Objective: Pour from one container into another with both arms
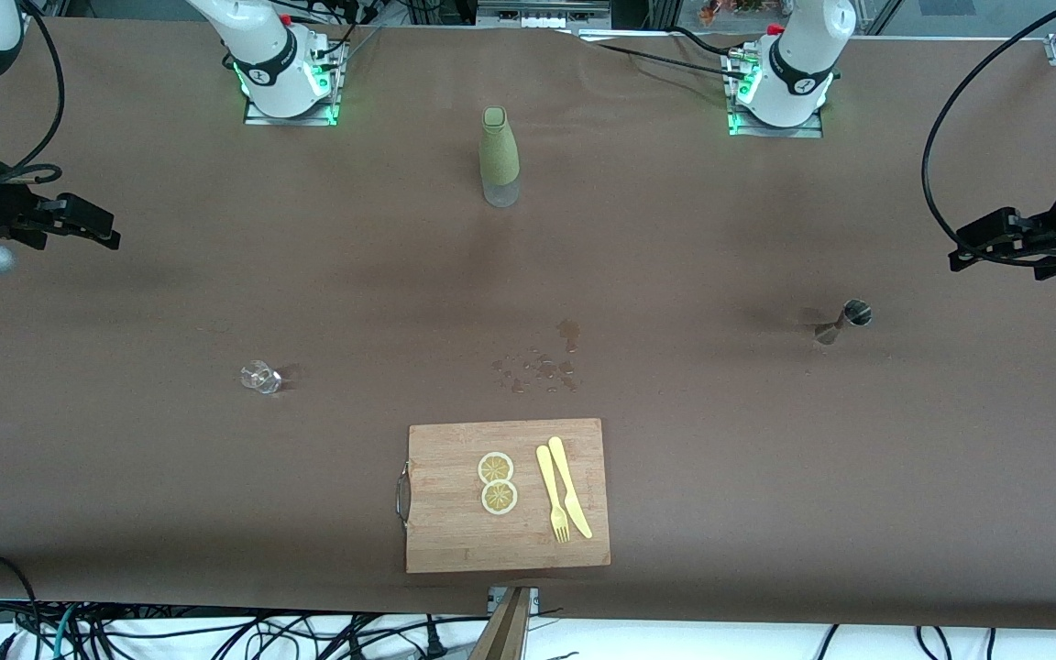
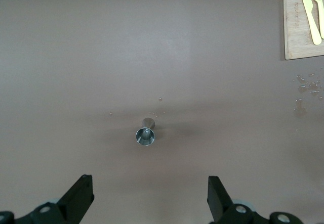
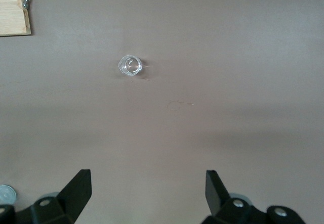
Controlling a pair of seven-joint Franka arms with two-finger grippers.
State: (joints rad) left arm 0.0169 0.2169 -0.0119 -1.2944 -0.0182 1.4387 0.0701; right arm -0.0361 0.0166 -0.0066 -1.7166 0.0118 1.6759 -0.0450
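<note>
Not started: left claw (image 1: 959, 257) and right claw (image 1: 111, 236) wide, empty; metal jigger (image 1: 844, 321) mid-right, glass cup (image 1: 260, 376) mid-left untouched.

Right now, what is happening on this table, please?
Nothing is being handled yet. Both arms wait at the table's ends with open, empty hands: the left hand above the metal cup, the right hand above the small glass. The green bottle stands untouched between the bases.

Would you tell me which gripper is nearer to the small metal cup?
The left. The left gripper hangs open high above the metal cup at its end of the table; the right gripper, also open, waits at the table's right-arm end.
</note>
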